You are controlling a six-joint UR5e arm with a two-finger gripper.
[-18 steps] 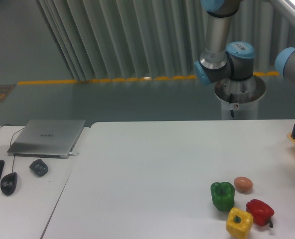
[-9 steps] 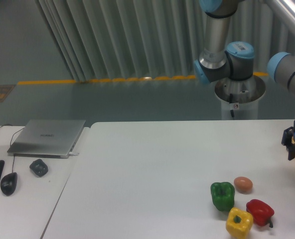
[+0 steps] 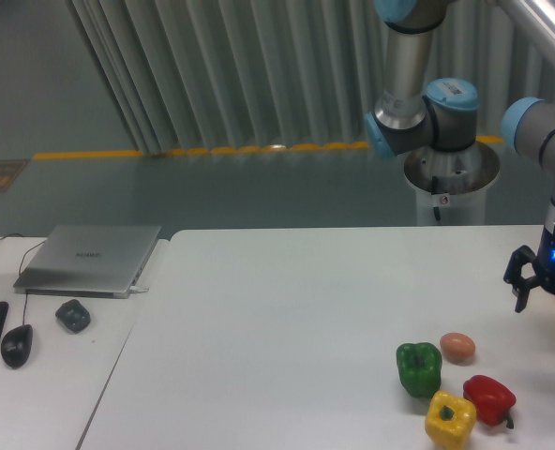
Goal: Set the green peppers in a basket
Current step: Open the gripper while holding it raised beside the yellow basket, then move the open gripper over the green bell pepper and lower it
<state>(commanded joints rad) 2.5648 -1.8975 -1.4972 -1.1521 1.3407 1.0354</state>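
Nearest, at the front right of the white desk (image 3: 287,309): a blocky yellow bell pepper (image 3: 449,418), touching a glossy red bell pepper (image 3: 489,397) just to its right. Just behind and left of these, upright on the desk: the glossy dark-green bell pepper (image 3: 418,367), lobed, with a short stem, untouched. Beside it to the right, a small brownish-orange rounded object (image 3: 457,347). Farther right, at the frame edge: the black two-finger claw (image 3: 546,295) with a small blue light, above the desk, well apart from the green pepper, partly cut off; fingers spread, nothing gripped. On the left, a black mouse (image 3: 16,345), a dark rounded object (image 3: 73,315), and a closed grey laptop (image 3: 90,259) bearing lettering too small to read. No basket in view.
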